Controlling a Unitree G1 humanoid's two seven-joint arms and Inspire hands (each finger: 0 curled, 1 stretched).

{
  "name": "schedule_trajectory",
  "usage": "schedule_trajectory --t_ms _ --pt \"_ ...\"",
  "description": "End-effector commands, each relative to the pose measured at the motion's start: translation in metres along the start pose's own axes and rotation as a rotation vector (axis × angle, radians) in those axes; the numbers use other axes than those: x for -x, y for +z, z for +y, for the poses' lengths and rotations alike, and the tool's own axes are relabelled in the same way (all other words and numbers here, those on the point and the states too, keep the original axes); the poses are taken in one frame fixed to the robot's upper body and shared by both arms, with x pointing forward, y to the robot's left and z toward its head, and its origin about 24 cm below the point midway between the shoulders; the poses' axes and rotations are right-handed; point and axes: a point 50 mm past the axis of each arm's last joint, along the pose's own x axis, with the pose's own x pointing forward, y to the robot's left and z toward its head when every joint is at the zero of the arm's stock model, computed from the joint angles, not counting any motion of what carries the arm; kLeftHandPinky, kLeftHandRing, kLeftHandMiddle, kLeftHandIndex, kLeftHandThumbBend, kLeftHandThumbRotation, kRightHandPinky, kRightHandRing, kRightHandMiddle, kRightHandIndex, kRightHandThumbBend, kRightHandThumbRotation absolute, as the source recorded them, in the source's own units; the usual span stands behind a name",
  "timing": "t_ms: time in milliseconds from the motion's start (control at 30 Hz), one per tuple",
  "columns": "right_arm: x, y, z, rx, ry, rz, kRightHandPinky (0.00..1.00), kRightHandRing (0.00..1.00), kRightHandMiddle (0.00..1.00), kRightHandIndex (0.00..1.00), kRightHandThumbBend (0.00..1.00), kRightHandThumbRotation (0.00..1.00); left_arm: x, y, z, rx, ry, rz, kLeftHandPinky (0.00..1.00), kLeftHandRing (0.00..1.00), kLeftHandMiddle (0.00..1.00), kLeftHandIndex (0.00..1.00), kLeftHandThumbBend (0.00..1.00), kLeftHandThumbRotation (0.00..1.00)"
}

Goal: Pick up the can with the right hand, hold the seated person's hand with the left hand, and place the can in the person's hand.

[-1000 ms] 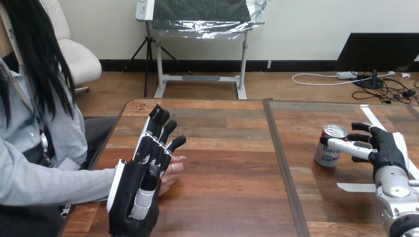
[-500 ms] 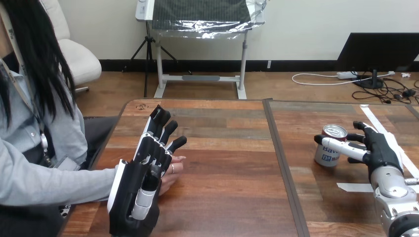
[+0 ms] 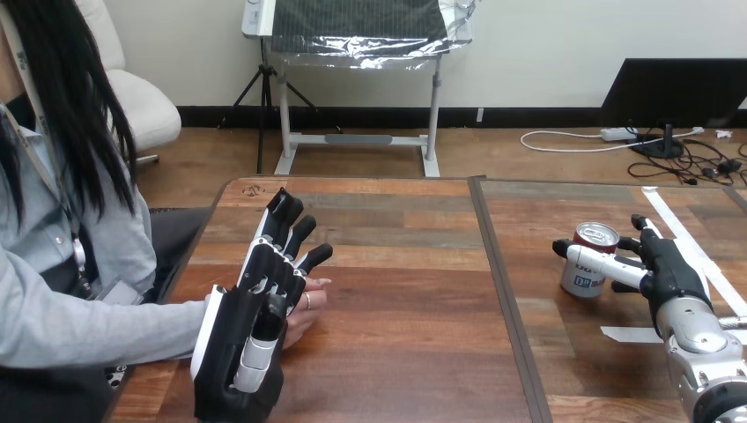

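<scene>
A wooden table [image 3: 396, 344] stretches left to right, and a dark seam splits it into a left and a right part. A person sits at the left side, one forearm resting along the near left of the tabletop.

The robot's left hand [image 3: 255, 308] comes up from the near left edge and stands on its side. Its fingers are straight and spread, pointing toward the far side. The person's hand [image 3: 310, 304] lies flat on the wood just right of the robot's palm and partly behind it. The two are close together, perhaps touching. No robot finger wraps the person's hand.

On the right part of the table, a drinks can [image 3: 583, 264] with a red top and a white body stands upright on the wood, well apart from the person's hand. The robot's right hand [image 3: 669, 266] reaches in from the near right corner and is opening around the can. Its thumb [image 3: 603, 262] lies across the can's near face, with the tip past the can's left edge, and dark fingers curl behind the can's far right side.

Two strips of white tape are stuck to the wood: a short one [image 3: 630, 335] just near of the right hand, and a long diagonal one [image 3: 700, 260] on its right.
</scene>
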Motion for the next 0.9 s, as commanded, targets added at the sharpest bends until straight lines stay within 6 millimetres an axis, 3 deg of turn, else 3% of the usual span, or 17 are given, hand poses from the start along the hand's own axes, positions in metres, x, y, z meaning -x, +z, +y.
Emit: schedule_trajectory --t_ms 0,600,867 --pt "-0.0075 0.0414 -0.0065 0.004 -0.010 -0.117 0.73 0.84 0.93 1.00 1.00 0.36 -0.0224 0.0065 -0.0009 -0.008 -0.023 -0.068 0.85 0.95 0.98 0.97 1.00 0.82" --pt "-0.0081 0.0446 -0.0030 0.017 0.005 -0.120 0.81 0.89 0.97 1.00 1.00 0.39 -0.0230 0.0062 -0.0011 -0.010 -0.024 -0.073 0.85 0.96 0.98 0.97 1.00 0.83" --pt "-0.0083 0.0475 -0.0008 0.019 0.007 -0.128 0.72 0.82 0.96 1.00 1.00 0.38 -0.0229 0.0061 -0.0011 -0.010 -0.022 -0.072 0.85 0.95 0.98 0.97 1.00 0.83"
